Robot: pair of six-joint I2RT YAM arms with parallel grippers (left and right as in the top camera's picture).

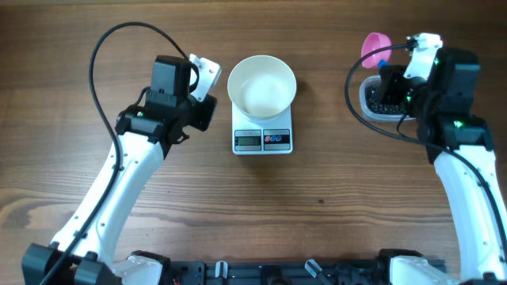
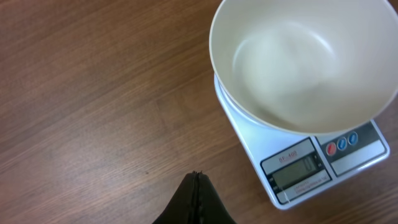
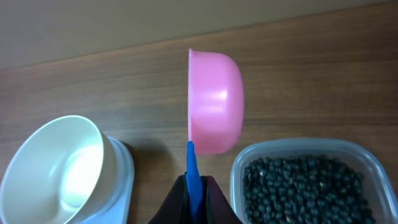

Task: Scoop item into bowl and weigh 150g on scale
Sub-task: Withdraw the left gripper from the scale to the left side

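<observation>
Here, the white bowl (image 1: 262, 85) sits on the scale (image 1: 263, 139), empty inside. Left of the scale, the left tool (image 2: 196, 180) hangs over the tabletop (image 1: 317, 206) with its fingers pressed together, holding nothing. Right of the scale and well apart from it, a clear container (image 3: 239, 165) holds the black beads (image 3: 301, 186). The right tool (image 3: 194, 186) is clamped on the blue handle of a pink scoop (image 3: 214, 102), whose cup is turned on edge just beside that container.
</observation>
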